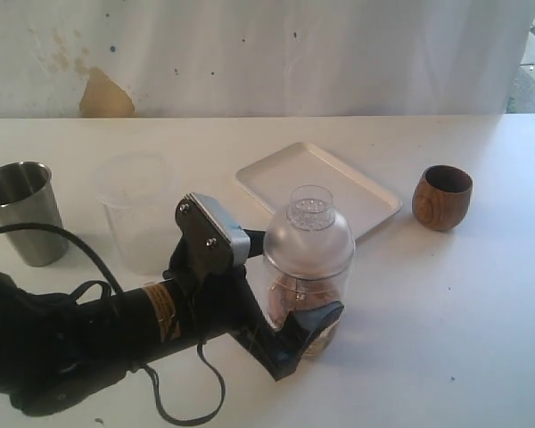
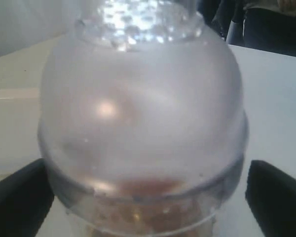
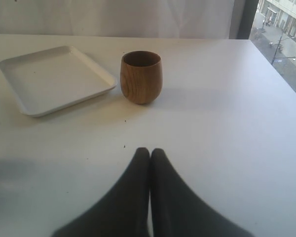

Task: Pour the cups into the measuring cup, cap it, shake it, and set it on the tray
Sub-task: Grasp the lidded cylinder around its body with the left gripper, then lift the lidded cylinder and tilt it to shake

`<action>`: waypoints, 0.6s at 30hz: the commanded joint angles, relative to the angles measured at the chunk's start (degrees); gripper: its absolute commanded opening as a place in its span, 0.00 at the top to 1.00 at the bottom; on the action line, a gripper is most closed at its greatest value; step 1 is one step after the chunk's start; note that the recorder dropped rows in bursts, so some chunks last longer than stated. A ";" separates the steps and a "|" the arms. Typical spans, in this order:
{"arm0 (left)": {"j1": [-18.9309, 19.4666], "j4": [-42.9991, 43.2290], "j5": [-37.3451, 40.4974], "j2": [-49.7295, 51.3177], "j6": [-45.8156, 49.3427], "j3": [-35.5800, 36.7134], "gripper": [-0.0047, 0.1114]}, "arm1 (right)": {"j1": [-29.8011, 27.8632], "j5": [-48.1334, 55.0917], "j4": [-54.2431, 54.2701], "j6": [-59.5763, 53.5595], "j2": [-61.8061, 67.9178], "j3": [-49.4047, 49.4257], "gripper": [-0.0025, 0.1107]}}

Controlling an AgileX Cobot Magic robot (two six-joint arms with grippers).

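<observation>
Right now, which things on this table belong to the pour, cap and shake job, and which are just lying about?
Job: tall clear measuring cup under a frosted domed lid; tapered shiny steel tumbler; large frosted plastic cup; rounded brown wooden cup; flat white rectangular tray.
Lying about: no loose items seen; only a brown patch on the back wall.

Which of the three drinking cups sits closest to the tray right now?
The rounded brown wooden cup, just off the tray's corner; the steel tumbler and frosted plastic cup stand farther away on its other side.

Seemingly a lab: plain white table (image 1: pixel 481 312) before stained white backdrop (image 1: pixel 250 53).
</observation>
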 commanded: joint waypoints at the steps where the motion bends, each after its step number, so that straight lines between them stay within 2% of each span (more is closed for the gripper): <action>1: -0.07 -0.04 1.53 1.93 -2.41 -2.79 0.06 | 0.29 -0.43 -0.16 -0.07 -0.39 0.16 0.98; 7: -0.07 -0.04 1.27 6.16 -3.34 -4.90 0.06 | 0.29 -0.43 -0.16 -0.07 -0.39 0.16 0.98; 18: -0.07 -0.04 1.36 6.43 -3.24 -8.26 0.06 | 0.29 -0.43 -0.16 -0.07 -0.39 0.16 0.98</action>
